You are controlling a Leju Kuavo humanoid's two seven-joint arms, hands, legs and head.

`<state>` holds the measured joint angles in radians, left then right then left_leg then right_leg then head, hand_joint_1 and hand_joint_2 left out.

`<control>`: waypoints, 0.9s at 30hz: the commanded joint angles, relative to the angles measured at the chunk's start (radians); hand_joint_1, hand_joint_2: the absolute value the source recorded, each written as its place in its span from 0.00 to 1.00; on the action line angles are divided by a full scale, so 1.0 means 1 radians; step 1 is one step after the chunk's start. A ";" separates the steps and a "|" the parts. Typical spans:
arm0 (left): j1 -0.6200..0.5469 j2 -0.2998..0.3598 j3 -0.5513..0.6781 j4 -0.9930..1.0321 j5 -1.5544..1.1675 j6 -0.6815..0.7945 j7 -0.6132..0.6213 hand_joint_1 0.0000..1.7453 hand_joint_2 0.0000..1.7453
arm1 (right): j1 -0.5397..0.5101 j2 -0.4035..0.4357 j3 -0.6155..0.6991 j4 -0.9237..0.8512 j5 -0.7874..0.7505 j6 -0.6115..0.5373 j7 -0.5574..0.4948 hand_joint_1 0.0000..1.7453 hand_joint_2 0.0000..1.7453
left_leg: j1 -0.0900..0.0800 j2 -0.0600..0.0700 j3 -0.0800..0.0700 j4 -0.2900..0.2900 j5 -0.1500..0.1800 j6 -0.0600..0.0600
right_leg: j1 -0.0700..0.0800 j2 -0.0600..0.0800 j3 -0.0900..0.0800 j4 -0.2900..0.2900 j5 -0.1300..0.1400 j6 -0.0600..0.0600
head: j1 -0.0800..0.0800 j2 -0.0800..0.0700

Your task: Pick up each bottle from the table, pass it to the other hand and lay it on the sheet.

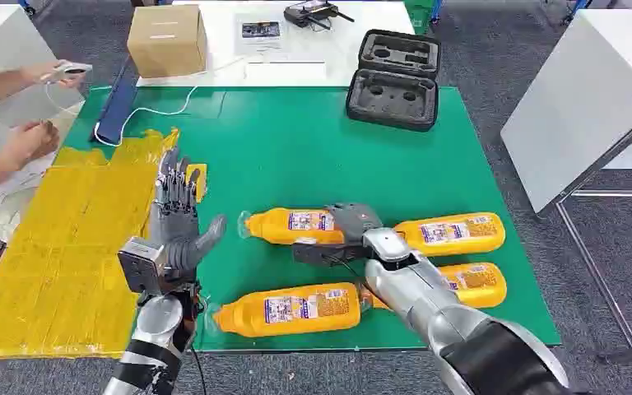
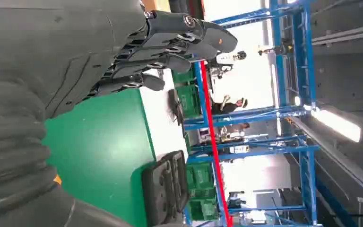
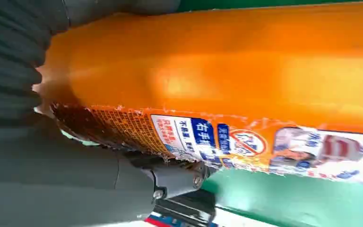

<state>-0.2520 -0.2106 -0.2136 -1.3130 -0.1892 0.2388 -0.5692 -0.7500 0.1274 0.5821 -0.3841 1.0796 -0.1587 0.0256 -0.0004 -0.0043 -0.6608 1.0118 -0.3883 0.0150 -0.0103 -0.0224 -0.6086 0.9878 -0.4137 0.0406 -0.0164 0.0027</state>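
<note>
- Right hand (image 1: 354, 226) fingers wrap the upper-left bottle (image 1: 292, 225) at its base.
- Left hand (image 1: 177, 218) fingers spread, empty.
- Bottle likely rigid, slick, moderately heavy; grip at the base.

— Any print I can read from here?

— Only on the bottle (image 3: 227, 71) under my right hand (image 3: 52, 179): its label (image 3: 246, 146) carries blue and white blocks of Chinese characters, a red circle with a slash, and dense fine print on orange, too blurred for me to make out.

— And from the head camera?

— The bottle labels (image 1: 311, 220) and a leaflet (image 1: 261, 30) show print, all too small to read.
</note>
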 commanded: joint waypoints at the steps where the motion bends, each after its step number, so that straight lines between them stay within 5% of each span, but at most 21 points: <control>1: -0.039 0.001 -0.006 0.067 -0.004 -0.002 0.008 0.00 1.00 | -0.013 -0.003 -0.034 0.058 -0.002 -0.037 -0.008 1.00 1.00 | 0.000 -0.002 0.005 -0.001 -0.002 -0.001 | 0.000 -0.001 0.006 -0.001 -0.002 -0.001 | 0.000 0.000; 10: -0.049 -0.009 -0.029 0.092 -0.026 0.010 0.007 0.00 1.00 | 0.094 0.041 -0.291 -0.161 -0.150 -0.423 -0.229 1.00 1.00 | 0.000 0.000 0.007 0.000 -0.003 -0.001 | 0.000 0.001 0.008 -0.001 -0.003 -0.002 | 0.000 0.000; 14: -0.065 -0.013 -0.046 0.098 -0.027 0.019 -0.004 0.00 1.00 | 0.193 0.062 -0.397 -0.360 -0.280 -0.502 -0.372 1.00 1.00 | 0.000 -0.002 0.002 -0.001 -0.001 -0.001 | 0.000 -0.001 0.003 -0.001 -0.002 -0.001 | 0.000 0.000; 22: -0.090 -0.013 -0.088 0.100 -0.035 0.020 0.001 0.00 1.00 | 0.267 0.089 -0.448 -0.523 -0.469 -0.389 -0.499 1.00 1.00 | 0.000 -0.002 0.001 0.000 -0.001 -0.001 | 0.000 -0.001 0.002 0.000 -0.001 -0.001 | 0.000 0.000; 27: -0.107 -0.018 -0.105 0.114 -0.038 0.012 0.007 0.00 1.00 | 0.287 0.124 -0.403 -0.517 -0.594 -0.180 -0.526 1.00 1.00 | 0.000 -0.001 0.004 0.000 -0.002 -0.001 | 0.000 0.000 0.005 -0.001 -0.003 -0.002 | 0.000 0.000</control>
<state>-0.2885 -0.2300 -0.2689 -1.2856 -0.2243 0.2602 -0.5738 -0.4860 0.2097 0.1966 -0.8458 0.5914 -0.5266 -0.4740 -0.0004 -0.0044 -0.6619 1.0118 -0.3886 0.0148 -0.0102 -0.0225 -0.6095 0.9878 -0.4139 0.0405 -0.0164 0.0027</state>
